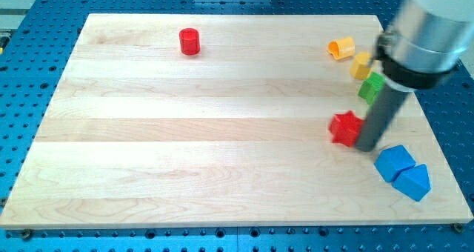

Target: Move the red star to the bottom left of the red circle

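Observation:
The red star (344, 127) lies at the right of the wooden board (222, 133). My tip (366, 147) touches the board right against the star's right side. The red circle (189, 41), a short red cylinder, stands at the view's top, left of centre, far from the star.
A yellow block (341, 48) and a second yellow block (361, 64) lie at the top right, with a green block (370, 87) just below them, partly behind the rod. Two blue blocks (394, 162) (413, 181) sit at the bottom right, close to my tip.

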Robot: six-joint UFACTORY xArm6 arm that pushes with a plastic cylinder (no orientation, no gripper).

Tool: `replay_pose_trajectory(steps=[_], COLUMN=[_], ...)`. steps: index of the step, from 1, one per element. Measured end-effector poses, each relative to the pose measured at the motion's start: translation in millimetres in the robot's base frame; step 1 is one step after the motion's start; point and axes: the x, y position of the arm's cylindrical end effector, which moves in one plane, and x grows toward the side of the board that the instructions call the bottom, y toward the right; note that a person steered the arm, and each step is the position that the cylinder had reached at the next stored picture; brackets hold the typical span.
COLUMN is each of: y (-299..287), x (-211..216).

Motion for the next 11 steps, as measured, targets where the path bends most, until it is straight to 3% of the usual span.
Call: replay_pose_trajectory(steps=[2, 3, 5, 6, 7, 8, 9, 10, 11], y=[29, -70, -149, -204, -235, -229, -293, -292, -288], x=[-25, -31, -10, -49, -74, -26, -55, -101, -60])
